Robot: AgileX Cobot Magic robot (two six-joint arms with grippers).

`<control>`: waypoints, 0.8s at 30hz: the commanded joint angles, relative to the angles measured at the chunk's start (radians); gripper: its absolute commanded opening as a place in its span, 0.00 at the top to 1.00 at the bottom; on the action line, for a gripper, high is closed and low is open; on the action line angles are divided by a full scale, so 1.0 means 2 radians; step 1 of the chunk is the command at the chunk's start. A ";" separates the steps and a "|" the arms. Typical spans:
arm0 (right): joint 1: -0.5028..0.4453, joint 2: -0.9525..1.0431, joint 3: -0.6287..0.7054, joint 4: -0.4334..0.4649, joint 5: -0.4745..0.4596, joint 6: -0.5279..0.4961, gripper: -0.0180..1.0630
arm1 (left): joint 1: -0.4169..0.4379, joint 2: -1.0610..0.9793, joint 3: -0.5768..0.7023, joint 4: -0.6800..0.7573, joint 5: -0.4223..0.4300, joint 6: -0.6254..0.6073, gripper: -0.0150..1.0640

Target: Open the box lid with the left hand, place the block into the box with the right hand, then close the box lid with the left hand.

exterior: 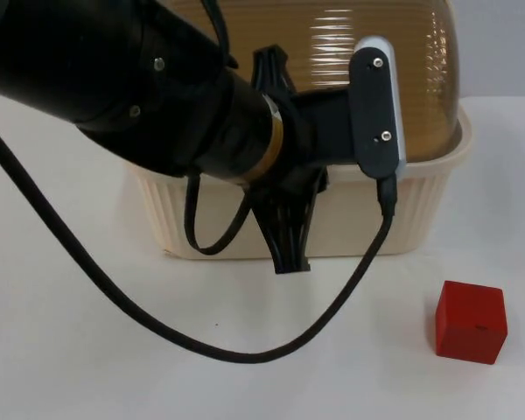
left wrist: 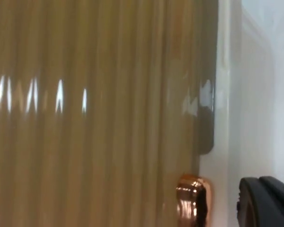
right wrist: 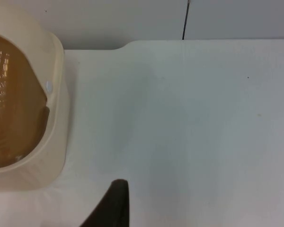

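Nearest to me in the top view, the red block point(exterior: 471, 321) lay on the white table point(exterior: 70, 350), in front of the box's right end and apart from it. Behind it stood the cream box point(exterior: 376, 219) with ribbed walls, and its amber ribbed lid point(exterior: 332, 44) was down on the rim. My left gripper point(exterior: 284, 236) hung in front of the box's front wall, with the black fingers pointing down at the wall's middle; I could not tell if they were open or shut, and I did not see them holding anything. From my left wrist, the lid point(left wrist: 94, 113) was very close, with a shiny copper knob point(left wrist: 194, 201) at its edge and the box's cream rim point(left wrist: 225, 142) just beside it. From my right wrist, one end of the box point(right wrist: 57, 118) stood on the table point(right wrist: 189, 132), with the grey wall point(right wrist: 132, 19) behind. My right arm waited aside from the box, and its fingers' state I could not tell.
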 commanded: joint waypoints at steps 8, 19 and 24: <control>0.002 -0.003 -0.002 -0.002 -0.005 -0.003 0.01 | 0.023 0.001 -0.002 -0.001 0.011 0.000 0.99; 0.002 -0.003 -0.002 -0.002 -0.005 -0.003 0.01 | 0.025 -0.001 -0.002 0.018 0.043 0.000 0.99; 0.002 -0.003 -0.002 -0.002 -0.005 -0.003 0.01 | 0.025 -0.001 -0.002 0.028 0.074 -0.002 0.99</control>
